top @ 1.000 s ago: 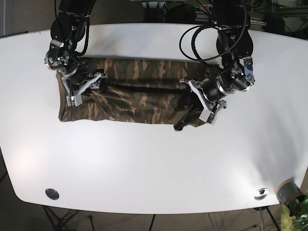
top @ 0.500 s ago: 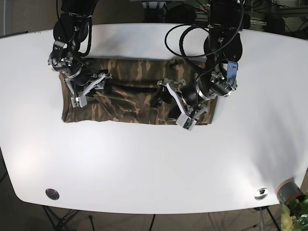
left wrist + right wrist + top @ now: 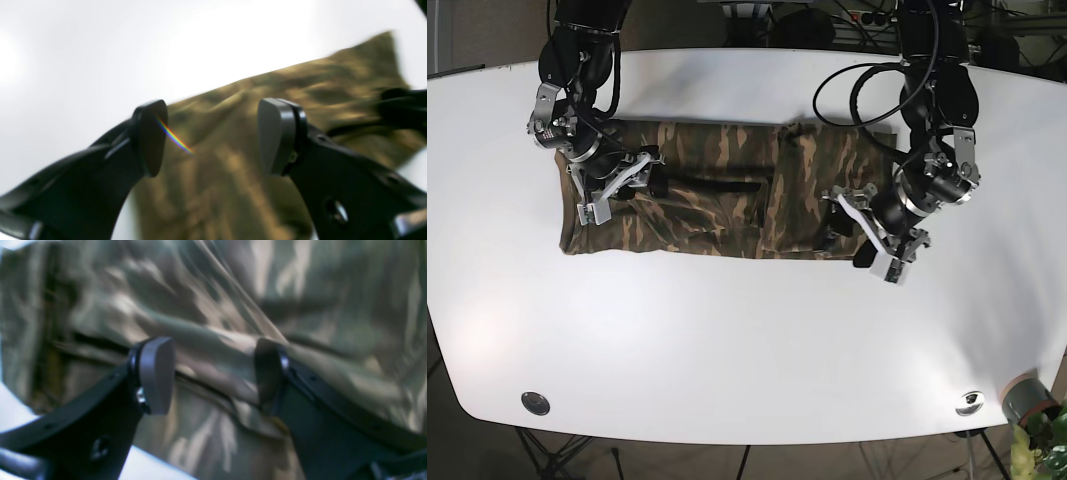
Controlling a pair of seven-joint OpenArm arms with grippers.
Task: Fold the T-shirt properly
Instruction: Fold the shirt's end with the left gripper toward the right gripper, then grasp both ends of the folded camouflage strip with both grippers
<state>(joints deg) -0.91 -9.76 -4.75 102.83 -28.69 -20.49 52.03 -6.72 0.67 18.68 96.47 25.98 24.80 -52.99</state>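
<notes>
**Camo shirt lies flat, both grippers wide**

The T-shirt is a camouflage one, green and brown. It lies spread as a long strip across the far half of the white table. In the base view it looks flat, with a dark crease running along its middle.

The left gripper is at the shirt's end on that view's right side, over the near corner of the cloth. The base view is too small to show how its jaws stand. The left wrist view shows that much better: the two black fingers stand far apart, with nothing between them. Under them the shirt looks yellow-brown and blurry (the picture is smeared), and bare white table fills the space beyond the cloth's edge.

The right gripper sits over the other end of the shirt, on the base view's left side. Only the right wrist view shows the folds up close. There the gripper is spread wide too, with its fingers on either side of a raised ridge of cloth. The pictures do not show whether the pads touch the ridge. A bit of white table peeks in at the low left corner.

The base view alone shows a round metal disc near the table's front left edge and another at the front right.
</notes>
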